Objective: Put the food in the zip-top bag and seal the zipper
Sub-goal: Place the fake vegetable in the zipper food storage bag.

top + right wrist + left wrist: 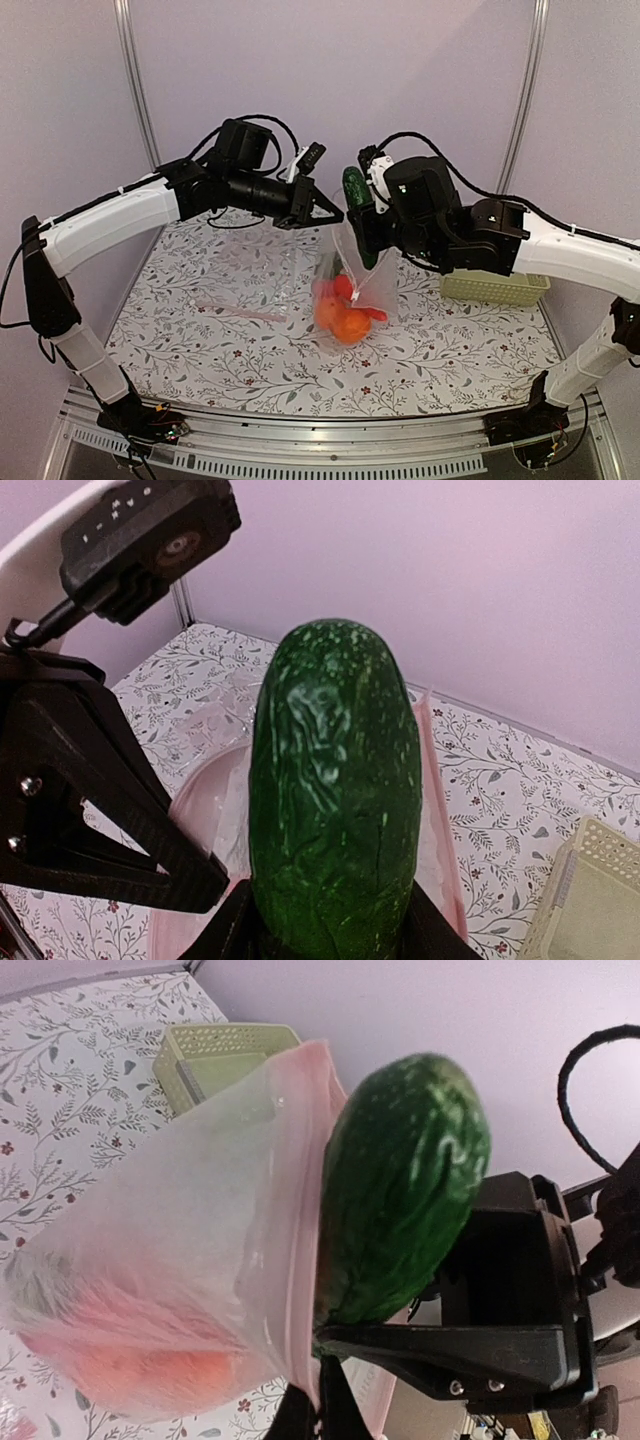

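Top external gives us the count: two pincers, one large clear crinkly zip-top bag (378, 285) hanging between them above the floral-print surface (200, 350), one pale yellow-green lattice basket (495, 288) at the right, and one flat clear plastic sheet with a pink strip (240, 312) lying at the left. Low in the hanging bag sit two smooth round oranges (345, 322) pressed together and one small red fruit (343, 288).

The left pincer (330, 214) is clenched on the bag's rim. The right pincer (362, 228) grasps one dark green, glossy, bumpy cucumber (356, 192), upright at the bag's mouth; whether its lower end is inside we cannot tell.

Left wrist alone shows us the thin pinkish zipper (300, 1260) running down to the pinching tips. Right wrist shows the pale flecks on the cucumber's wrinkled skin and the pink rim curving behind it.
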`<state>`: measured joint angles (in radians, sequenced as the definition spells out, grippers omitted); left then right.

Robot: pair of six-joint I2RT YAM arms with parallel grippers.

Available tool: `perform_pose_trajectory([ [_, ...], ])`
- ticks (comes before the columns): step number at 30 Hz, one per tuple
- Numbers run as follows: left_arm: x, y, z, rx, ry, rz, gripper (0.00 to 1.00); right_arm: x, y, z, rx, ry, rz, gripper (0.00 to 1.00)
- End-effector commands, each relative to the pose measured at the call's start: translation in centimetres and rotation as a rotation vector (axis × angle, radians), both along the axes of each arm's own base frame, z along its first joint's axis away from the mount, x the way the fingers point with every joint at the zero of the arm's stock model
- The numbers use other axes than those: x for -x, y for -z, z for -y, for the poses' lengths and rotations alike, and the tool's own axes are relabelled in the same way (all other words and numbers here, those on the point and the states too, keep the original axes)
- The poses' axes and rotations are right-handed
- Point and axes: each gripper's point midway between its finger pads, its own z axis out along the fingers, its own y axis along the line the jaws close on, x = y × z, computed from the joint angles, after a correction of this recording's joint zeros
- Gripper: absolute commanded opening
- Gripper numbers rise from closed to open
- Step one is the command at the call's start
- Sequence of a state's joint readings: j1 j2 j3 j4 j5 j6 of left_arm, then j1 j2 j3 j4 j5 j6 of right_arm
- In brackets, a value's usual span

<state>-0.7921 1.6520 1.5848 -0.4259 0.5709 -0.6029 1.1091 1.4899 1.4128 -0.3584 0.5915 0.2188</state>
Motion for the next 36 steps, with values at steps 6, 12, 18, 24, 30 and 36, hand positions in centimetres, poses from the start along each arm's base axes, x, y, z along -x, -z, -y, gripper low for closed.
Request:
perform_pose_trajectory([
  [6, 0.1, -1.5, 0.0, 0.015, 0.007, 0.063, 0.0, 1.6, 3.4, 2.3, 0.161, -0.005, -0.094, 0.4],
  [12, 0.0, -1.3, 0.0, 0.012, 0.007, 0.065, 0.0, 2.4, 4.4, 2.1, 0.203, -0.039, -0.169, 0.41],
  [18, 0.0, -1.1, 0.0, 0.009, 0.015, 0.065, 0.0, 2.3, 5.4, 1.9, 0.203, -0.019, -0.207, 0.48],
  [24, 0.3, -0.7, 0.1, 0.006, 0.035, 0.057, 0.0, 2.5, 3.4, 1.8, 0.137, -0.025, -0.195, 0.71],
  [30, 0.5, -0.6, 0.0, -0.001, 0.049, 0.072, 0.0, 3.6, -0.7, 2.2, 0.018, -0.069, -0.174, 0.74],
  [36, 1.1, -0.4, -0.1, 0.0, 0.083, 0.079, 0.0, 4.0, -4.1, 3.8, -0.098, -0.104, -0.18, 0.7],
])
